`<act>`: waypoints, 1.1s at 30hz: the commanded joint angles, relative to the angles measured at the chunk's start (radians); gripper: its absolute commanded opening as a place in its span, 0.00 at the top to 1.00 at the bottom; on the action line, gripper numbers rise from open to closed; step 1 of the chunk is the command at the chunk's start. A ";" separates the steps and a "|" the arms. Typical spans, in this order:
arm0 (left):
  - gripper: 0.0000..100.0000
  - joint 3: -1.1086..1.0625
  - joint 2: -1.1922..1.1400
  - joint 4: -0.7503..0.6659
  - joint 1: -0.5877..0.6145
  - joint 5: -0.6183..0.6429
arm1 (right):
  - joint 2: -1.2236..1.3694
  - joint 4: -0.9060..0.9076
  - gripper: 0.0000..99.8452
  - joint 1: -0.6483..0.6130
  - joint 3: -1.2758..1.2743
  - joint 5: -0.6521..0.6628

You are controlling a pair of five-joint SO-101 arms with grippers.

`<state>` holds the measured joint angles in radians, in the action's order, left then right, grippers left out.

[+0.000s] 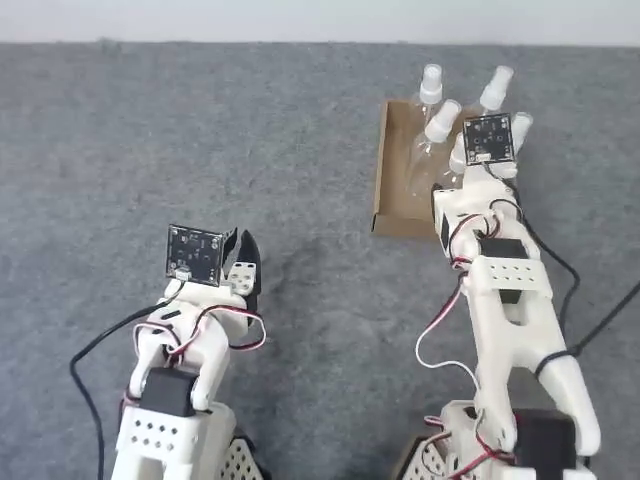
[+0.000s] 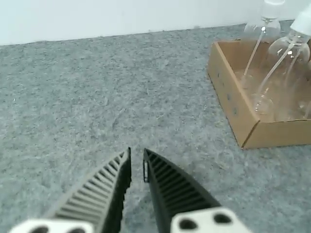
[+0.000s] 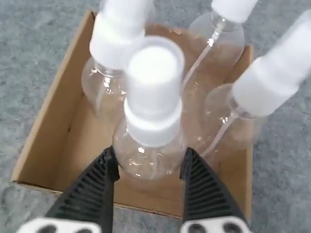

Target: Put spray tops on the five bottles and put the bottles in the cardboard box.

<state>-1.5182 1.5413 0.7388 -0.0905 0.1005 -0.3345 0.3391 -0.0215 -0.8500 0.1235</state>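
The cardboard box (image 1: pixel 383 170) lies at the far right of the grey mat and holds several clear bottles (image 1: pixel 443 122), each with a white spray top. My right arm (image 1: pixel 487 140) hangs over the box. In its wrist view my right gripper (image 3: pixel 148 155) is shut on the nearest bottle (image 3: pixel 151 150), one finger against each side, and that bottle stands inside the box (image 3: pixel 43 136). Other bottles (image 3: pixel 104 77) crowd behind and beside it. My left gripper (image 1: pixel 243 250) rests low over bare mat at the near left, shut (image 2: pixel 137 155) with nothing in it.
From the left wrist view the box (image 2: pixel 233 109) with its bottles (image 2: pixel 286 53) sits off to the far side. Grey mat stretches between the two arms. Loose cables trail beside both arm bases.
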 commanded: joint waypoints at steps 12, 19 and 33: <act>0.96 0.007 0.018 -0.029 0.002 -0.005 | -0.002 -0.010 0.99 -0.010 0.008 0.020; 0.96 0.007 0.018 -0.029 0.003 -0.005 | -0.021 -0.016 0.99 -0.008 0.014 0.020; 0.96 0.007 0.018 -0.029 0.003 -0.005 | -0.590 0.522 0.99 -0.139 0.014 0.175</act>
<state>-1.5182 1.5413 0.7388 -0.0905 0.1005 -0.7656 0.7119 -0.0875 -0.8500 0.2186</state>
